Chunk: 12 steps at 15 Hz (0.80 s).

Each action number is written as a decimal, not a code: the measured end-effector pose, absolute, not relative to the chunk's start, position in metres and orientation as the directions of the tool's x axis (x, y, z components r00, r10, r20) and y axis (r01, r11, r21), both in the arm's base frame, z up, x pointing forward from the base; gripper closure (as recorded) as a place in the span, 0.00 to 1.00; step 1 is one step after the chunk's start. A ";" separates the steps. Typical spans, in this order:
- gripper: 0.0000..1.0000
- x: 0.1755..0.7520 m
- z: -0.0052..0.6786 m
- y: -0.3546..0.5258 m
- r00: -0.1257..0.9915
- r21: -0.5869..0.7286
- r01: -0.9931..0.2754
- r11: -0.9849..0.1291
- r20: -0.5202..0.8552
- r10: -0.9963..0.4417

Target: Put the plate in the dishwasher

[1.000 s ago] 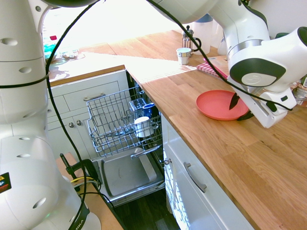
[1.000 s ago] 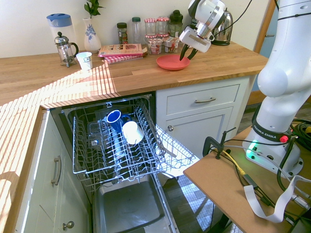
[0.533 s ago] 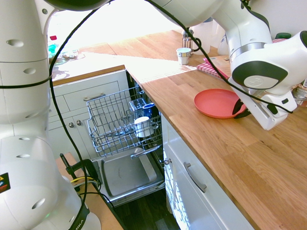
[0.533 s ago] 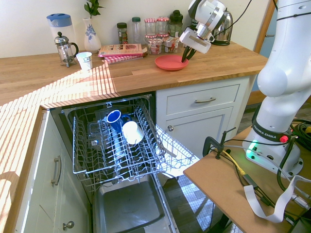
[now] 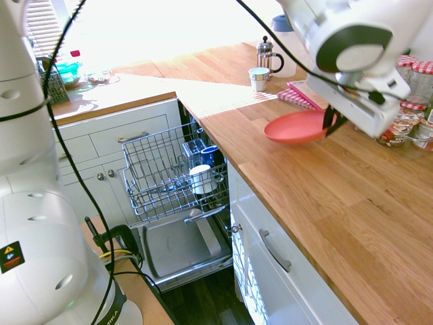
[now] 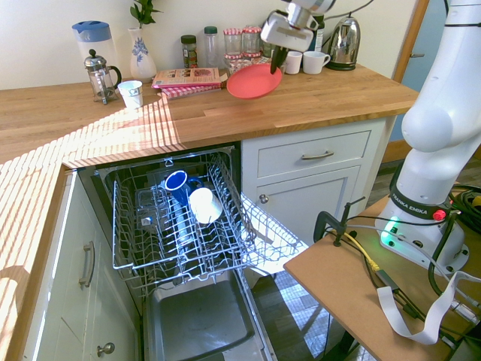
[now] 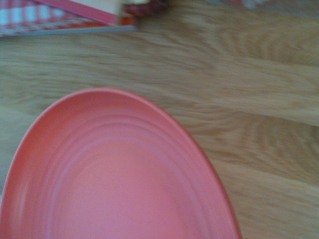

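The wooden counter [image 6: 331,101] carries a French press [image 6: 100,77] with a patterned cup [image 6: 131,94] just beside it. A vase [image 6: 142,59] stands near them. A book [image 6: 188,77] lies flat on a red-checked cloth [image 6: 189,92]. Two white mugs [image 6: 315,62] stand near a metal kettle [image 6: 345,45]. Sunlight falls in stripes across part of the wood.

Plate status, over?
Gripper shut on rim of plate. Plate tilted, lifted off counter. Blue mug and white mug already in upper rack, may crowd placement.
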<state>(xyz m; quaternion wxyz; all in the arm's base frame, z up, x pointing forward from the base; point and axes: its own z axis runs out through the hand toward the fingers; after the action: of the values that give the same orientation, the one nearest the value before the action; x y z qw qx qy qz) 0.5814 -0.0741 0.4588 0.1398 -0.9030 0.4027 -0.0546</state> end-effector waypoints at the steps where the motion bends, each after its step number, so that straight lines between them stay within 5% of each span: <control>1: 1.00 0.579 0.489 -0.024 0.702 -0.261 -0.680 -0.685 0.039 -0.711; 5: 1.00 0.541 0.504 0.207 0.804 -0.097 -0.543 -0.834 0.227 -0.550; 12: 1.00 0.368 0.307 0.458 0.856 0.211 -0.258 -0.943 0.503 -0.122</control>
<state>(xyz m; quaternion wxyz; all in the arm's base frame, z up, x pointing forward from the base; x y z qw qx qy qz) 0.3679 0.4576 0.3068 -0.1365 -0.9535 0.0995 -0.2494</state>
